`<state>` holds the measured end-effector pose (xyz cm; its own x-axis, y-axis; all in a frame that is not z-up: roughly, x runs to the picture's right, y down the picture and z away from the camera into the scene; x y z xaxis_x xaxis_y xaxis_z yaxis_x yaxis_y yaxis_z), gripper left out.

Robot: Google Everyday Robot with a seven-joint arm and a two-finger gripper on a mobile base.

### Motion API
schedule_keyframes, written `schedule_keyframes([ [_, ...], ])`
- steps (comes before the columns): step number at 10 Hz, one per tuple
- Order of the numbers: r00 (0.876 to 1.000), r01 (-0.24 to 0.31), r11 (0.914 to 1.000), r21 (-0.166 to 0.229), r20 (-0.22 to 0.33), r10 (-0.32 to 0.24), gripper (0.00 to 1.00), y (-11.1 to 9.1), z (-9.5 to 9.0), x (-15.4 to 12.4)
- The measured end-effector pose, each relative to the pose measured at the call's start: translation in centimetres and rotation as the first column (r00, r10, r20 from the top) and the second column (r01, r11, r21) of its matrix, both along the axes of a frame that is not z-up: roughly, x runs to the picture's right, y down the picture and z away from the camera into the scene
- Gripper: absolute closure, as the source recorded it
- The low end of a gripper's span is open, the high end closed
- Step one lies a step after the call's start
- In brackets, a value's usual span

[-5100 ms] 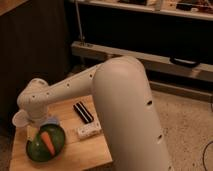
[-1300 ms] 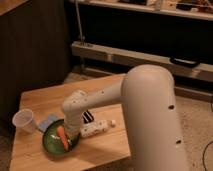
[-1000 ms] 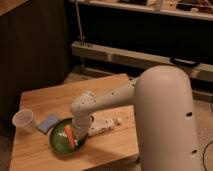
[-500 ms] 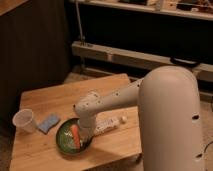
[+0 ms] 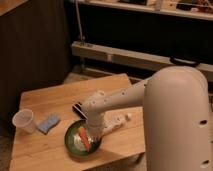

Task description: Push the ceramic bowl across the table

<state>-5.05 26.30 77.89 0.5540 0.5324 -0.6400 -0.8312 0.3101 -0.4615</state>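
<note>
Overall, the camera view shows a dim room: a small light-brown wooden table (image 5: 55,102) with plank grain stands on a speckled floor, a dark wall panel behind it on the left and a low grey shelf rail (image 5: 135,57) running across the back. On the table's near half, close to the front edge, sits the ceramic bowl (image 5: 74,143) — round, shallow, glossy dark green, so it has no long axis of its own; the orange carrot (image 5: 83,138) lying in it runs from upper left to lower right. Well to the left stand a translucent white cup (image 5: 24,120) and, just beside it, a blue sponge (image 5: 49,122). A white bar-shaped object (image 5: 116,121) lies right of the bowl, a dark object (image 5: 79,109) behind it. The white arm reaches down so the gripper (image 5: 95,134) sits at the bowl's right rim — its opening cannot be told.
</note>
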Motion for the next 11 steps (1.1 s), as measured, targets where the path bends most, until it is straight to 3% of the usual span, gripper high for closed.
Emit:
schedule_keyframes([
  [4,0.999,-0.015,0.9987,-0.049,-0.044,0.013,1.0,2.1,0.4,2.5],
  [8,0.998,-0.007,0.9987,-0.05,-0.055,0.004,1.0,2.0,0.3,3.0],
  [11,0.991,0.035,0.9977,-0.058,-0.13,-0.042,1.0,1.1,-1.2,6.6],
])
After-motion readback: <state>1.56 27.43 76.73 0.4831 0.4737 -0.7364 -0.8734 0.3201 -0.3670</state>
